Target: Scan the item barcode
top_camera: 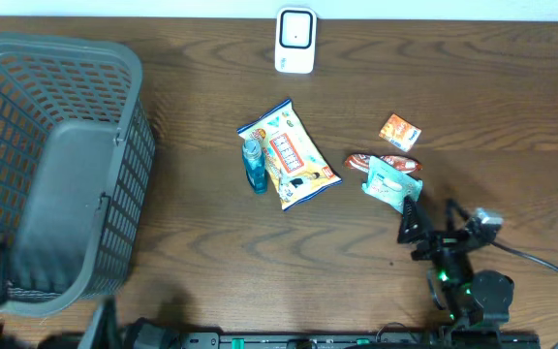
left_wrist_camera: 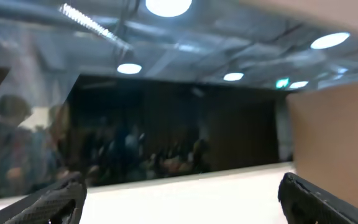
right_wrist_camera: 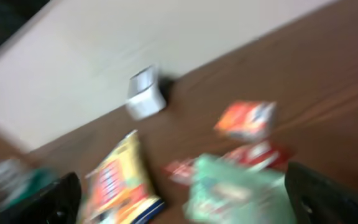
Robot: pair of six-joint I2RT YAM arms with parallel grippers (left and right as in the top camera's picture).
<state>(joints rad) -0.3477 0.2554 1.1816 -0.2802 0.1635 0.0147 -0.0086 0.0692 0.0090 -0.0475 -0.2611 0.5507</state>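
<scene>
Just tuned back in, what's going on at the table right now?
The right end effector is open and empty, pointed at the teal packet, which lies against a red wrapper. The left end effector is open too, aimed off into the room. A yellow snack bag, blue bottle and orange packet lie untouched. Nothing is at the scanner yet, and the basket sits to the left.

You're likely in an office lab staged as a checkout: wooden bench (top_camera: pixel 473 87), shopping basket (top_camera: pixel 56 41), scanner (top_camera: pixel 295 40), ceiling downlights (left_wrist_camera: pixel 168 6).
</scene>
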